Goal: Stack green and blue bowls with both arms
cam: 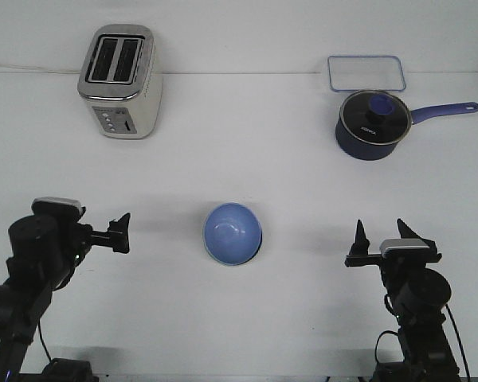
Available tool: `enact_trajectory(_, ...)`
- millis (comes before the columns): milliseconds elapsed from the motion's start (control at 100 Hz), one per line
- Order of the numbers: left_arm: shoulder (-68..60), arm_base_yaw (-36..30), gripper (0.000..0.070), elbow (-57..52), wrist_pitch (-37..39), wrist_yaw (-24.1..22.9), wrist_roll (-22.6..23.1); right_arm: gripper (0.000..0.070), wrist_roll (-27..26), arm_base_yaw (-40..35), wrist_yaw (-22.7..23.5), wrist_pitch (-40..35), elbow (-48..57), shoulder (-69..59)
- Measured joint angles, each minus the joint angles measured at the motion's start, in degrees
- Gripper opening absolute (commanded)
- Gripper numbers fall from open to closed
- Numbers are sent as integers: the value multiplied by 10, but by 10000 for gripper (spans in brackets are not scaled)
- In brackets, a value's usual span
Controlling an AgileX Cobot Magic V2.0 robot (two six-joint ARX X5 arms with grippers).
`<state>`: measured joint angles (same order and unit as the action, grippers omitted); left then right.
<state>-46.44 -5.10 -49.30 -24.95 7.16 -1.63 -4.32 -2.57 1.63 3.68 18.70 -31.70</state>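
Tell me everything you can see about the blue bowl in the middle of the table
The blue bowl is small, round and smooth, a soft periwinkle with a lighter inside that catches a faint shine; it looks like plastic or glazed ceramic, though that cannot be told. It looks empty. It sits upright on the white table, open side up, about midway between the left gripper and the right gripper. Neither gripper touches it. A thin pale greenish edge shows under its lower rim; what that is cannot be told.

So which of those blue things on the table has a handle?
The dark blue saucepan at back right, with its long handle; the blue bowl in the middle has none.
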Motion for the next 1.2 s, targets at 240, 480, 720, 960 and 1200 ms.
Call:
enact_trajectory(240, 141, 0, 700, 113, 75, -9, -6, 582, 0, 0, 0, 0, 0, 0)
enact_trajectory(480, 235, 0, 700, 158, 108, -11, -11, 582, 0, 0, 0, 0, 0, 0)
enact_trajectory(720, 229, 0, 700, 158, 108, -25, -11, 582, 0, 0, 0, 0, 0, 0)
enact_trajectory(960, 226, 0, 700, 158, 108, -25, -9, 582, 0, 0, 0, 0, 0, 0)
enact_trajectory(1200, 226, 0, 700, 158, 108, -25, -9, 582, 0, 0, 0, 0, 0, 0)
